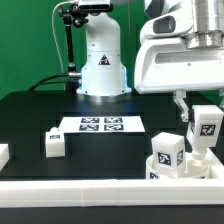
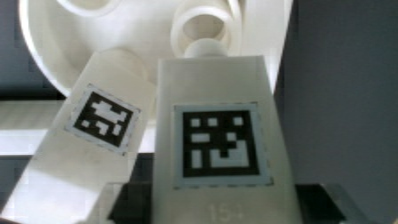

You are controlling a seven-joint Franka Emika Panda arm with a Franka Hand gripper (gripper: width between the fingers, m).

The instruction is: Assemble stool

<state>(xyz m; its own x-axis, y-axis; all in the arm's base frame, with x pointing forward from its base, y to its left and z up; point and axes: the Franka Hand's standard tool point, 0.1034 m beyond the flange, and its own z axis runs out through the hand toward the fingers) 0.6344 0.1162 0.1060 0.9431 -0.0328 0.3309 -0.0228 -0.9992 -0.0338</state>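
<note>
wrist view shows the held leg (image 2: pixel 221 130) pointing end-on at the round seat (image 2: pixel 80 35). its tip meets a socket (image 2: pixel 206 24) in the seat's face. a second leg (image 2: pixel 98 118) leans just beside it and looks already fitted. in the exterior view the gripper (image 1: pixel 203 116) hangs at that view's right, jaws closed on the leg, over the seat, which sits near the front rail (image 1: pixel 90 196). a loose leg (image 1: pixel 54 143) lies well apart, near the marker board (image 1: pixel 100 124).

the step in hand looks like seating this leg. doing it well likely means keeping the leg's axis square to the seat and its tip centred in the socket. press lightly while turning, and keep the grip firm so the leg does not slip. the neighbouring leg is close, so the fingers could brush it. whether the tip has entered the socket cannot be told.
</note>
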